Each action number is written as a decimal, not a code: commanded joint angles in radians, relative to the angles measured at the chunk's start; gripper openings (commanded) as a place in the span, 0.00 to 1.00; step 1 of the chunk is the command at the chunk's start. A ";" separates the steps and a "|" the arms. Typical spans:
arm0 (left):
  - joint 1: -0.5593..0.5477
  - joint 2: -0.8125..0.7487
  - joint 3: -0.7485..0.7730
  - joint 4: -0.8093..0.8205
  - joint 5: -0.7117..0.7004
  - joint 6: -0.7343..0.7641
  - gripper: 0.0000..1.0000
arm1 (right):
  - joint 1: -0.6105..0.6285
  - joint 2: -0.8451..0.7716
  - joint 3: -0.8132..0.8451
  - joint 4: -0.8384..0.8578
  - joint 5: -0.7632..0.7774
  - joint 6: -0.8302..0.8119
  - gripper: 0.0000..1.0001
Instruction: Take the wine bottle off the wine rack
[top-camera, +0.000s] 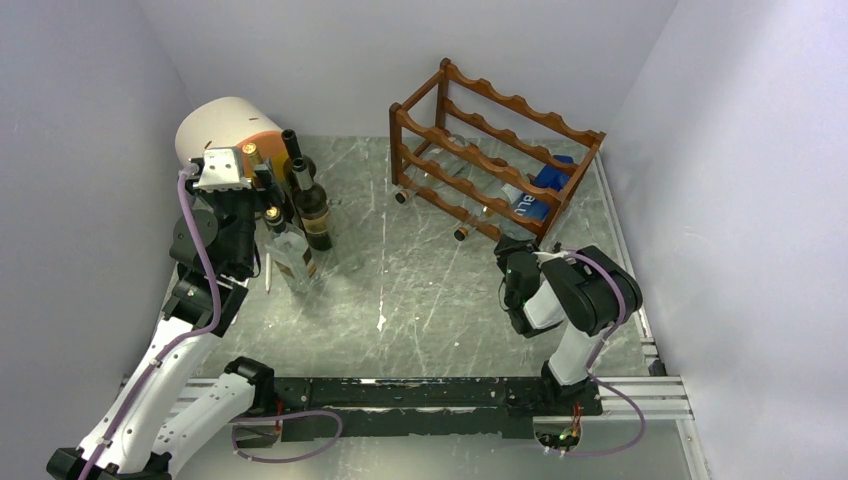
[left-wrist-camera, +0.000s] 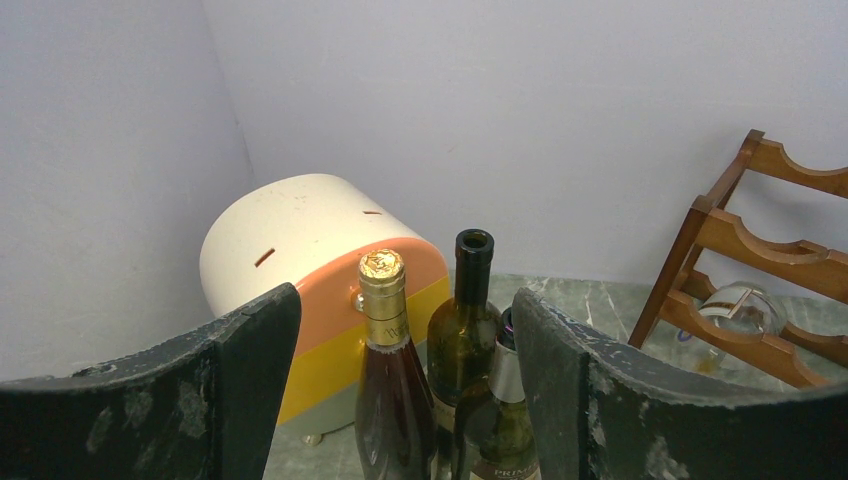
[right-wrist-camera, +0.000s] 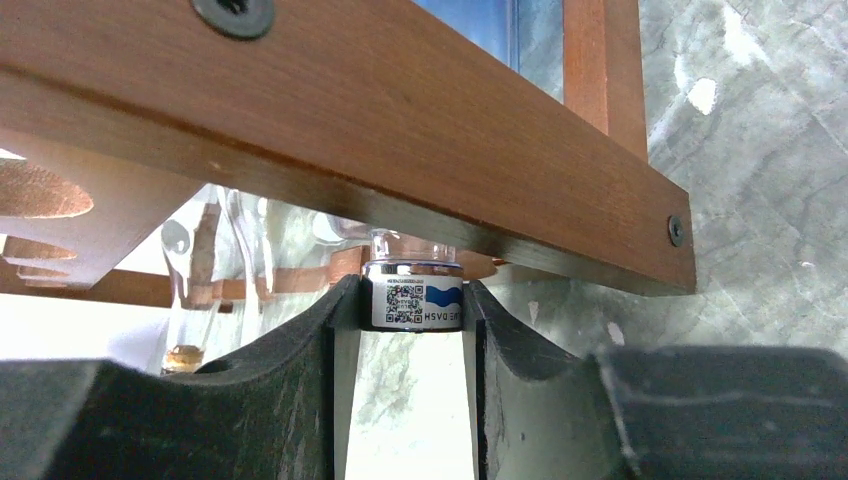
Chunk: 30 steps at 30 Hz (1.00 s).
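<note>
the wine rack (top-camera: 480, 157) stands at the far right of the bench (top-camera: 420, 290), set at an angle. its lowest tier holds several clear bottles lying on their sides. the wine bottle (right-wrist-camera: 413, 298) lies in the rightmost slot of that tier. it has a blue label, and its neck points out toward the arms.

the right tool (top-camera: 512, 247) sits low at the rack's near right corner. in the right wrist view its fingers (right-wrist-camera: 300, 380) are pinched on the bottle's cap, which carries a printed code and a blue wave. the cap sits just under a wooden rail, and the clear glass neck runs back behind that rail.

the left tool (left-wrist-camera: 405, 305) is held up at the far left of the bench with its jaws spread wide and gripping nothing. through the gap the left wrist view shows three upright bottles close together: a gold-capped bottle (left-wrist-camera: 383, 300), an open dark green bottle (left-wrist-camera: 470, 310) and a foil-necked bottle (left-wrist-camera: 505, 400). behind them, in the corner, sits a rounded cream, orange and yellow container (left-wrist-camera: 310, 250).
</note>
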 joint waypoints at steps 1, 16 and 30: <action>0.008 -0.010 0.019 0.005 0.015 -0.008 0.81 | 0.003 -0.042 -0.026 0.058 0.002 -0.011 0.28; 0.008 -0.007 0.022 0.000 0.021 -0.014 0.81 | 0.147 -0.211 -0.128 -0.066 0.050 0.029 0.24; 0.008 -0.005 0.025 -0.007 0.035 -0.025 0.81 | 0.296 -0.495 -0.185 -0.446 0.134 0.118 0.24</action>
